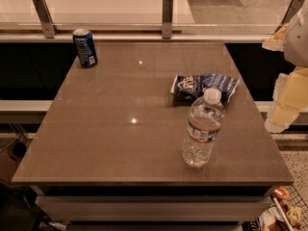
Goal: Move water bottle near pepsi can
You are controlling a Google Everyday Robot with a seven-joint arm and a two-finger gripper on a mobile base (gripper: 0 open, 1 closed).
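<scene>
— Where do we find the water bottle (203, 129)?

— We see it standing upright on the brown table (110, 124), in the near right part of the top, close to the front edge. Its white cap is on, and a narrow label band runs round its middle.

— And the pepsi can (85, 47)?

— We find it at the far left corner of the same table, upright, its silver top facing up. The two are well apart, on a diagonal across the tabletop, with bare surface between them.

— Does anything lie near the bottle?

— Yes, we note a blue and white snack bag (204, 86) lying flat just behind the bottle, toward the far right. From here the bottle's cap overlaps the bag's near edge, so we cannot say whether they touch.

— Where is the gripper (285, 107)?

— We see it at the right edge of the view, pale yellow and white, out beyond the table's right side and raised above the tabletop. It is apart from the bottle and holds nothing that we can make out. The claw is spread wide.

— What stands behind the table?

— We see a low glass barrier with metal posts (167, 16) along the far edge, just behind the can.
</scene>
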